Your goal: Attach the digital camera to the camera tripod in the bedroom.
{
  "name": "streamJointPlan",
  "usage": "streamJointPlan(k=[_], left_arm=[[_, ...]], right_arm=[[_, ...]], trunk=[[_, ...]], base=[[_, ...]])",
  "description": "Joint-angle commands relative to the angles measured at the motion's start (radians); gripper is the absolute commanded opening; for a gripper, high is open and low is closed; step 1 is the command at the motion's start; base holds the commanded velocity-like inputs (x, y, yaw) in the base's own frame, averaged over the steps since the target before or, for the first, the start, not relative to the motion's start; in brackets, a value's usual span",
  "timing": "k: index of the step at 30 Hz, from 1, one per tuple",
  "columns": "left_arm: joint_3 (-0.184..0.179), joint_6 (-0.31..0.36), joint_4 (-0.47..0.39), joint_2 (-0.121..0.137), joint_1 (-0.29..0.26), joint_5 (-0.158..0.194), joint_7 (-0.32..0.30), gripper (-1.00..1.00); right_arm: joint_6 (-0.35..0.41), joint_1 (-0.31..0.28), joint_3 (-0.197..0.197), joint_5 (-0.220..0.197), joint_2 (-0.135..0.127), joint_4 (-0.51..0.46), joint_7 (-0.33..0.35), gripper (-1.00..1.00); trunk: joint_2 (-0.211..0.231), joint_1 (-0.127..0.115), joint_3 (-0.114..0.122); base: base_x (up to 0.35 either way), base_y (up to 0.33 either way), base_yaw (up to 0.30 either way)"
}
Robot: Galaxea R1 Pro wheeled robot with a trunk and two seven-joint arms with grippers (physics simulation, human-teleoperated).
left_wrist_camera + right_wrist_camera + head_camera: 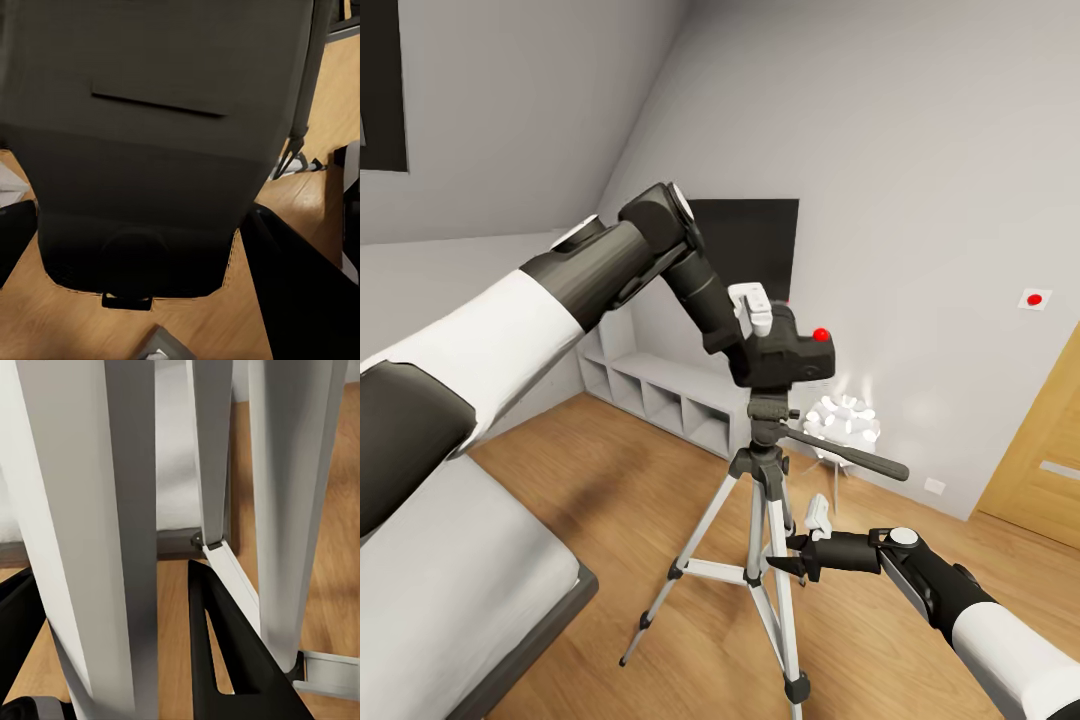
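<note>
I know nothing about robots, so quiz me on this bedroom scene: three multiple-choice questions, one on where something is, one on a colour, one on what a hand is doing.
1. Where is the digital camera?
A. on the bed
B. on top of the camera tripod
C. on the floor

2. What colour is the round dot on top of the camera?
A. red
B. blue
C. green

3. What is the right hand doing?
A. holding the camera
B. resting on the bed
C. has a tripod leg between its fingers

Answers:
1 B: the head view shows the camera on the tripod's head, with the left hand on it.
2 A: the dot is bright red.
3 C: the right wrist view shows a silver leg between the black fingers.
</note>
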Motion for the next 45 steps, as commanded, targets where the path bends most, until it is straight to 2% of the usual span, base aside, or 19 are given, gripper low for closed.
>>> streamJointPlan(k=[1, 5, 8, 13, 18, 28, 45], left_arm=[[0.000, 0.010, 0.000, -0.001, -0.003, -0.010, -0.009, -1.00], [-0.008, 0.009, 0.002, -0.002, -0.008, -0.012, -0.009, -1.00], [-0.033, 0.008, 0.004, -0.003, -0.009, -0.014, -0.009, -1.00], [-0.106, 0.009, 0.011, -0.004, -0.010, -0.015, -0.009, -1.00], [-0.130, 0.008, 0.021, -0.005, -0.010, -0.016, -0.009, -1.00], [-0.138, -0.006, 0.081, -0.016, -0.010, -0.015, -0.009, -1.00], [-0.137, -0.023, 0.090, -0.027, -0.010, -0.014, -0.009, -1.00]], right_arm=[[-0.014, 0.000, 0.004, 0.016, -0.001, 0.000, 0.001, -1.00], [-0.014, 0.000, 0.004, 0.016, -0.001, 0.000, 0.001, -1.00], [-0.014, 0.000, 0.004, 0.016, -0.001, 0.000, 0.001, -1.00], [-0.014, 0.000, 0.004, 0.016, -0.001, 0.000, 0.001, -1.00], [-0.014, 0.000, 0.004, 0.016, -0.001, 0.000, 0.001, -1.00], [-0.014, 0.000, 0.004, 0.016, -0.001, 0.000, 0.001, -1.00], [-0.014, 0.000, 0.004, 0.016, -0.001, 0.000, 0.003, -1.00]], trunk=[[-0.002, 0.001, -0.003], [-0.002, 0.001, -0.003], [-0.002, 0.001, -0.003], [-0.002, 0.001, -0.003], [-0.002, 0.001, -0.003], [-0.002, 0.001, -0.003], [-0.002, 0.001, -0.003]], base=[[0.000, 0.000, 0.000], [0.000, 0.000, 0.000], [0.000, 0.000, 0.000], [0.000, 0.000, 0.000], [0.000, 0.000, 0.000], [0.000, 0.000, 0.000], [0.000, 0.000, 0.000]])
